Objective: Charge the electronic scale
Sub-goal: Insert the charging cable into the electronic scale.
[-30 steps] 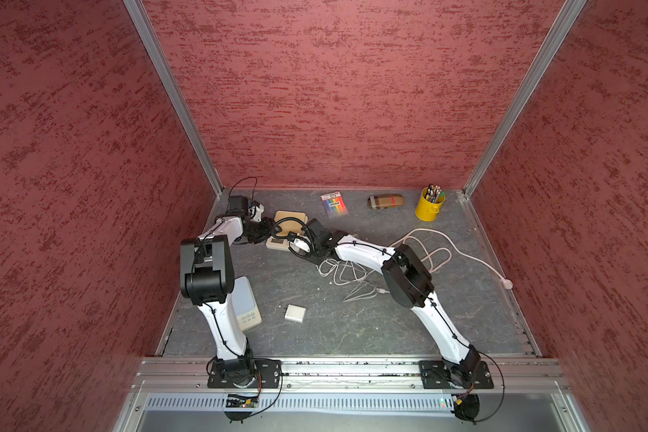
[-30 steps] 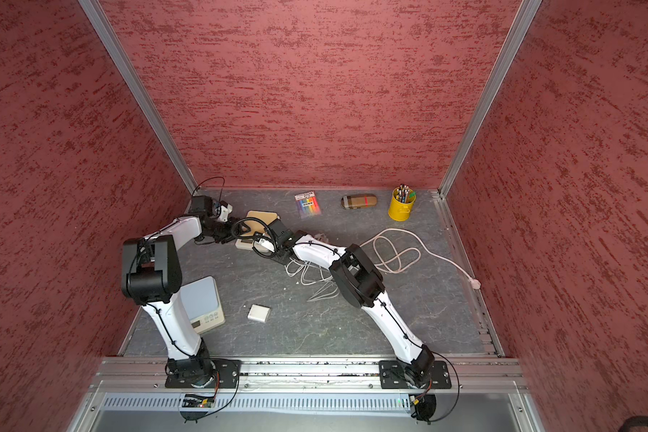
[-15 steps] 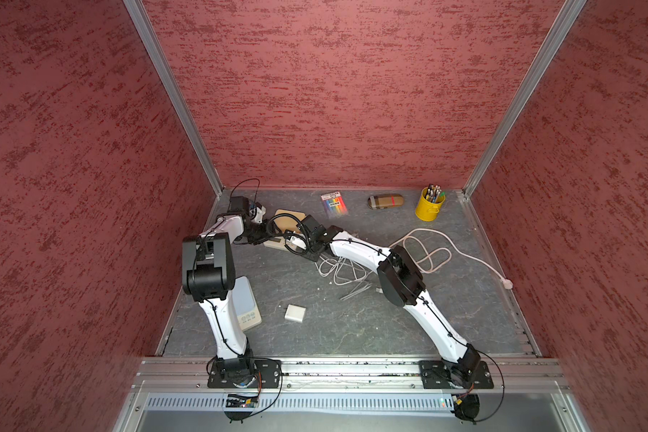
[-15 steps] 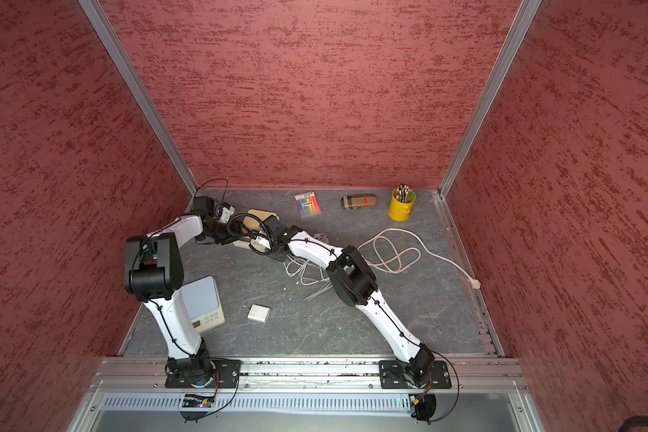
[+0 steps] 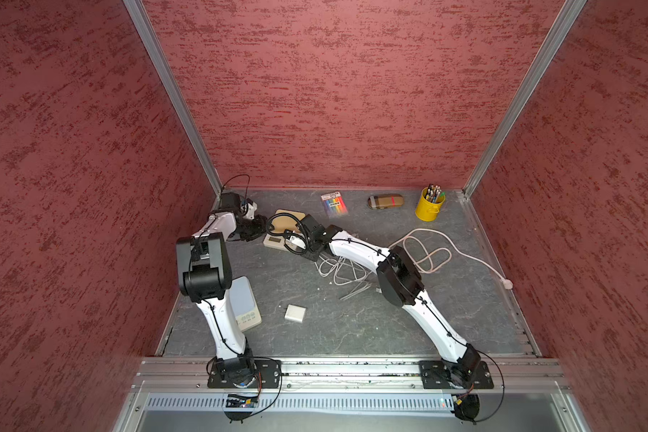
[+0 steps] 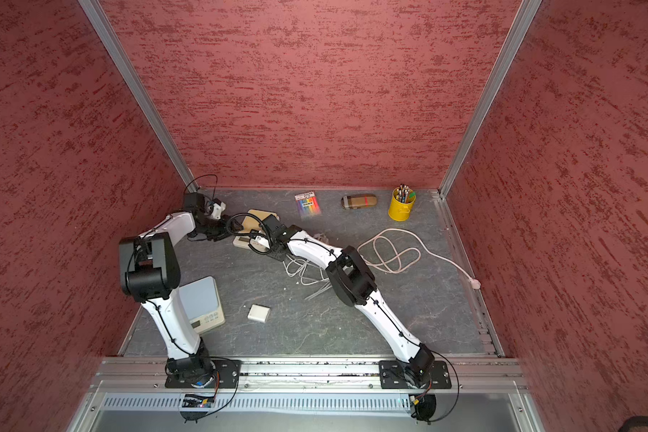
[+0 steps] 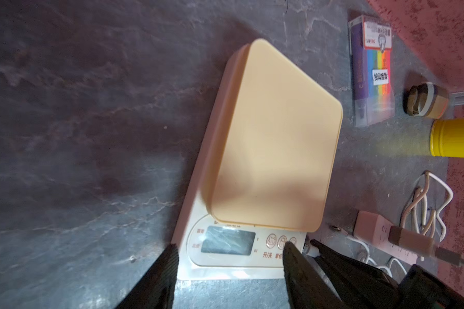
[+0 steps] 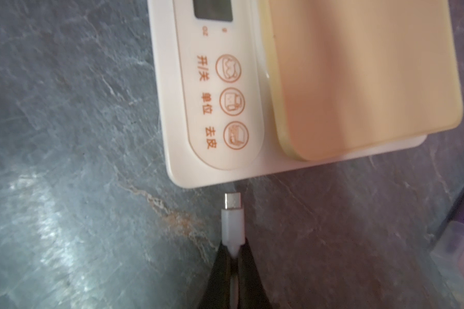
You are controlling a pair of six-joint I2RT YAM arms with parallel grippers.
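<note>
Right claw (image 8: 233, 254) pinches plug (image 8: 233, 211) by its tail, tip just short of scale (image 8: 177, 107)'s side at tabletop (image 8: 65, 133) back-left, left claw (image 7: 229, 247) part-open astride its display end; port hidden, so a skewed push could miss, pivot the plug or shove the scale.

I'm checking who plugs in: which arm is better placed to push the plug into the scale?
Right: the right claw is shut on the plug, whose metal tip points at the edge of the scale, just short of it. The left claw straddles the scale's display end and holds no plug.
</note>
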